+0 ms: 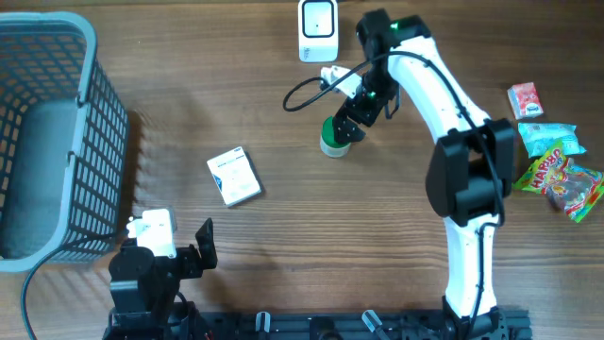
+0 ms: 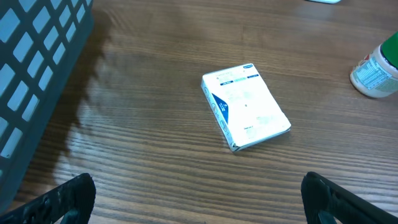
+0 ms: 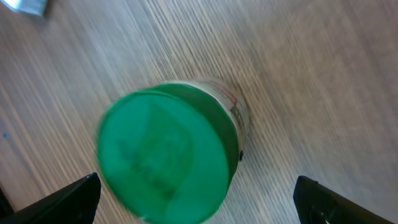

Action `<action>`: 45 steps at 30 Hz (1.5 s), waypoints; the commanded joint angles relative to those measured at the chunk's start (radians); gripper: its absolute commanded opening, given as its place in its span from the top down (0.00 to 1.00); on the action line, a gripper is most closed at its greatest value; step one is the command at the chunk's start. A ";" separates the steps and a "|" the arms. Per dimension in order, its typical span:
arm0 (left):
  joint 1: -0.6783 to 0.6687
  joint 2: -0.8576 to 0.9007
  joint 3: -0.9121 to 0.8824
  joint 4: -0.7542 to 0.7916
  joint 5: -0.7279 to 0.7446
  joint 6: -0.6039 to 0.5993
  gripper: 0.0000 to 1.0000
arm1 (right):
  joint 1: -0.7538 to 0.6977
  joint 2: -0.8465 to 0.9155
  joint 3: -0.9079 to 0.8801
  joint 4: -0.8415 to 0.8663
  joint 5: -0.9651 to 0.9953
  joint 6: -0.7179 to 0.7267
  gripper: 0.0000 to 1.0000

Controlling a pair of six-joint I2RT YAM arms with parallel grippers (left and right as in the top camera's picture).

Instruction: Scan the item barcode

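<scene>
Green-capped bottle [image 1: 332, 142] is stood upright on the wood table [image 1: 377, 236], near the white box [image 1: 318, 28] (prob the scanner), directly under the right gripper [image 1: 342, 127]. Its fingers are spread wide, nothing pinched. Risk imo: if they're closed off-centre, the bottle could get tipped, or the barcode covered. Right arm is stretched fwd, wrist pointed down. Left gripper [image 1: 181, 244] is held low by the basket [image 1: 90, 57], also spread, empty.

The brown wood-grain counter [image 1: 283, 236] carries a white cardboard box [image 1: 233, 178] printed with blue bands and a white-labelled plastic jar [image 3: 165, 155] with a green lid. At left, the grey-blue plastic basket [image 1: 104, 132] is an open lattice. Far right lie a red packet [image 1: 525, 99] and a red, yellow and green candy bag [image 1: 566, 184].
</scene>
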 commanded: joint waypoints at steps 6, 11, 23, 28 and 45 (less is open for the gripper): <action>0.005 -0.006 -0.005 0.002 0.011 0.005 0.00 | 0.060 0.045 -0.003 0.007 0.090 0.065 0.00; 0.005 -0.006 -0.005 0.002 0.011 0.005 0.00 | 0.091 0.045 -0.002 0.068 0.201 0.211 0.00; 0.005 -0.006 -0.005 0.002 0.011 0.004 0.00 | 0.079 0.045 -0.002 0.101 0.276 0.377 0.02; 0.005 -0.006 -0.005 0.002 0.011 0.005 0.00 | 0.078 0.044 0.005 0.115 0.291 0.493 0.01; 0.005 -0.005 -0.005 0.002 0.011 0.005 0.00 | 0.072 0.029 0.005 -0.106 0.414 0.337 0.16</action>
